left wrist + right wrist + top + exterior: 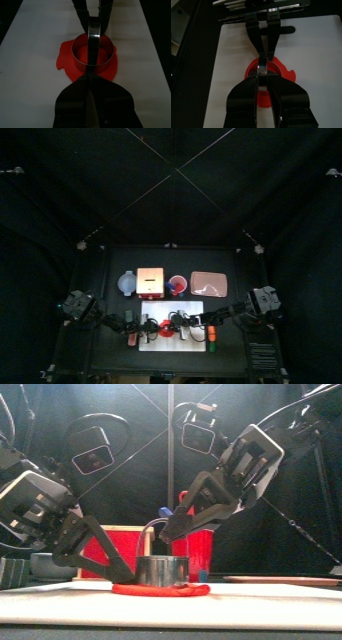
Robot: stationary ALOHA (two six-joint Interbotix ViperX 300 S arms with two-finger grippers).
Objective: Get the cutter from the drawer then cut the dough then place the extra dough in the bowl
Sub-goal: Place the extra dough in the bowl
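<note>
Red dough point(160, 591) lies on the white cutting board point(267, 609) with the cutter point(162, 569) sitting on it, directly beneath your right hand point(170, 529), which is clamped on its wire handle. Your left hand point(131, 572), closed, touches its wall. Fetching looks done and cutting underway; no extra dough has reached the bowl point(128, 282).

Left claw point(132, 567) and right claw point(168, 527) hem the cutter point(166, 571).

Dark booth: black back curtain point(171, 188) fills the upper half of the top view, black side curtains point(34, 278) run down the left and right edges, small black table point(114, 356) sits lower centre, lighting dim overall.
</note>
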